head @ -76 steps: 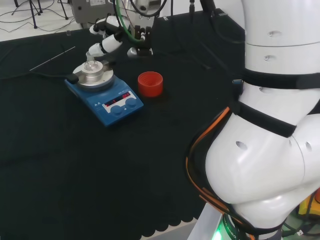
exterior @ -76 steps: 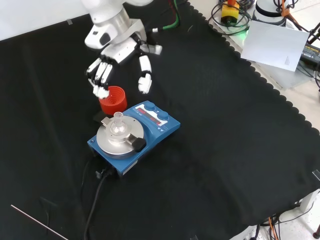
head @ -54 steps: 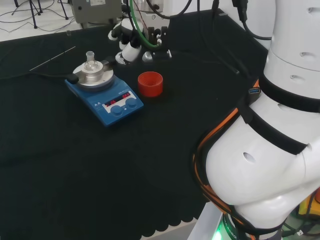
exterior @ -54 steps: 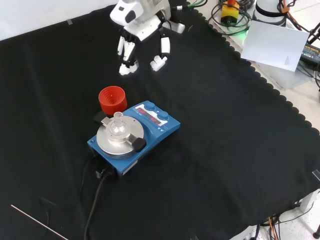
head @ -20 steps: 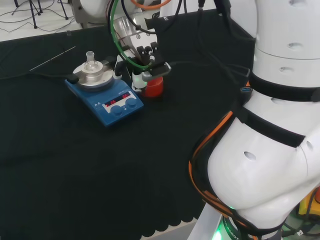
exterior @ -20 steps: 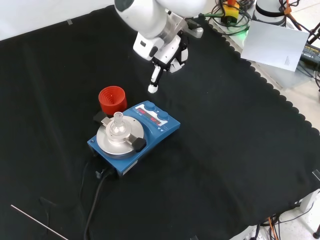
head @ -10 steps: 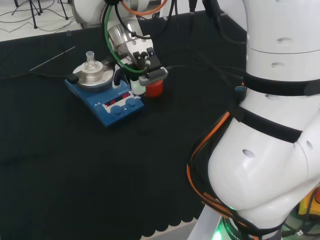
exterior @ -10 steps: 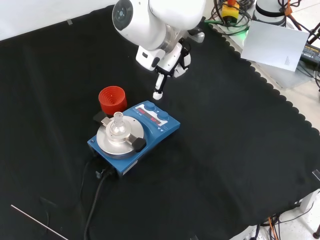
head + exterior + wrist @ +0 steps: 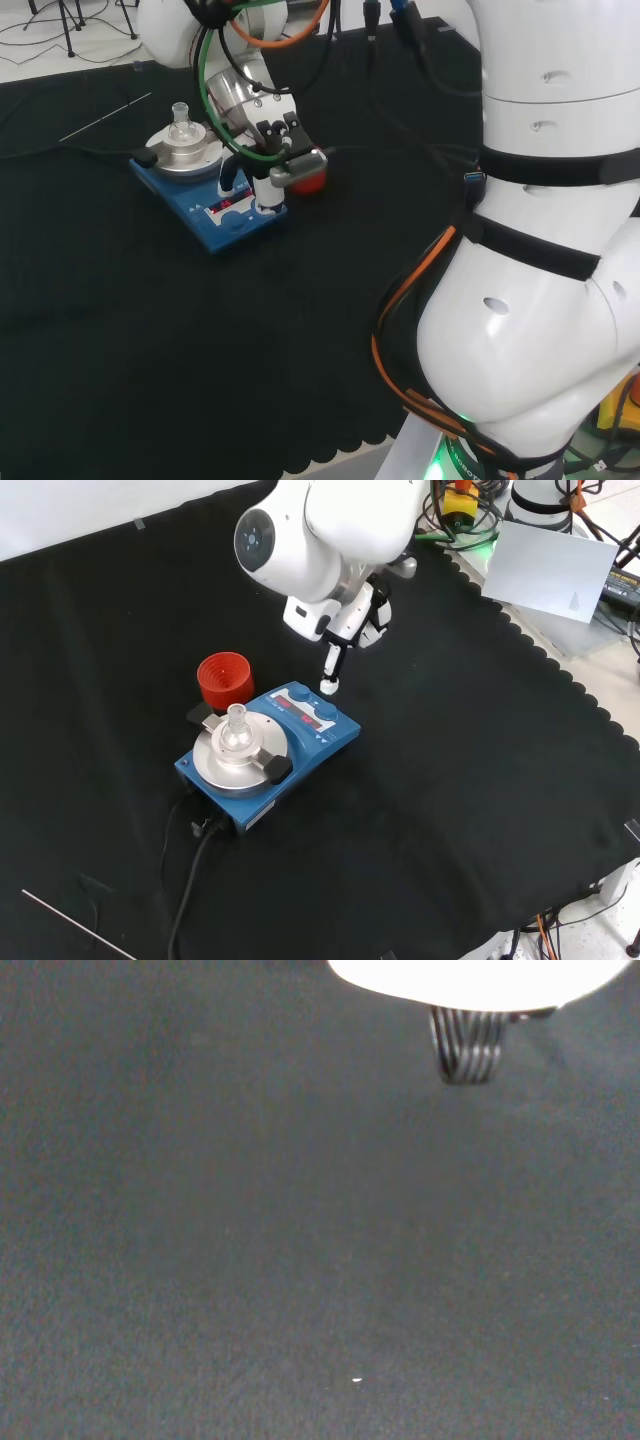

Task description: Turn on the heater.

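Observation:
The heater point(image 9: 205, 190) point(image 9: 268, 748) is a blue box with a round metal plate, a red display and two blue knobs point(image 9: 311, 702) on its front panel. A small clear glass flask point(image 9: 180, 119) point(image 9: 236, 726) stands on the plate. The hand point(image 9: 266, 180) point(image 9: 334, 652) hangs over the panel's edge with one finger pointing straight down and the others curled, holding nothing. In the front view its fingertip point(image 9: 328, 687) is just above and beside the farther knob; I cannot tell whether it touches. The wrist view has black cloth under a blurred white part of the hand point(image 9: 470, 974).
A red cup point(image 9: 224, 679) point(image 9: 311, 180) stands close beside the heater, partly behind the hand in the head view. The heater's black cable point(image 9: 188, 880) runs toward the front view's bottom. A thin metal rod point(image 9: 104, 118) point(image 9: 75, 926) lies on the cloth.
The hand left the red cup, swung away, curled its fingers except one, then came down toward the heater's front panel. In the last half second the fingertip dropped closer to the knobs.

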Motion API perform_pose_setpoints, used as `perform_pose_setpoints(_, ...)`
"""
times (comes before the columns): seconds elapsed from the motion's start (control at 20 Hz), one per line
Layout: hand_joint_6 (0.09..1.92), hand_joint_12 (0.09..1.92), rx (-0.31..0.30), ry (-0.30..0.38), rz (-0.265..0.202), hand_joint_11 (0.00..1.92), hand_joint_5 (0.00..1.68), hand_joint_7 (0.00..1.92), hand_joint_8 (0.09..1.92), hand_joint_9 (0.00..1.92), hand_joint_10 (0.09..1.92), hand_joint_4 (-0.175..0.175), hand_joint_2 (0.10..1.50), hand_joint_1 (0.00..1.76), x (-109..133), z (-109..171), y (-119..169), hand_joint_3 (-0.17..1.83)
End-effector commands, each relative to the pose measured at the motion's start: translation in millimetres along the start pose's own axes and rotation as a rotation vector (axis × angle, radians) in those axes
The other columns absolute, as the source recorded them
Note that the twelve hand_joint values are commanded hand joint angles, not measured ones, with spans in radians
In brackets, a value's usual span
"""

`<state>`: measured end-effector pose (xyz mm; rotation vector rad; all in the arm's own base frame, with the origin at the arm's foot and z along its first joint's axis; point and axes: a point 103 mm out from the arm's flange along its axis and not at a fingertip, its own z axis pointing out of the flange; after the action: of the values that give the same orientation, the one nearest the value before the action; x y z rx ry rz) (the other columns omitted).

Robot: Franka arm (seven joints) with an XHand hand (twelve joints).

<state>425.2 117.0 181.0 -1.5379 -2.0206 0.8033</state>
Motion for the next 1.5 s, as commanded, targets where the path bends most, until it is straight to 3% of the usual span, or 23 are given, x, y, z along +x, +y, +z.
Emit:
perform_pose_setpoints(0.05, 0.09, 1.65, 0.010, -0.002, -0.010, 1.92, 0.30, 1.66, 1.91, 1.85, 1.71, -0.006, 0.56, 1.50, 5, 3, 4, 1.22)
perform_pose_setpoints(1.5, 0.09, 1.65, 0.065, 0.017, -0.010, 1.92, 0.33, 1.67, 1.90, 1.85, 1.71, -0.006, 0.55, 1.51, -11, 16, 24, 1.25)
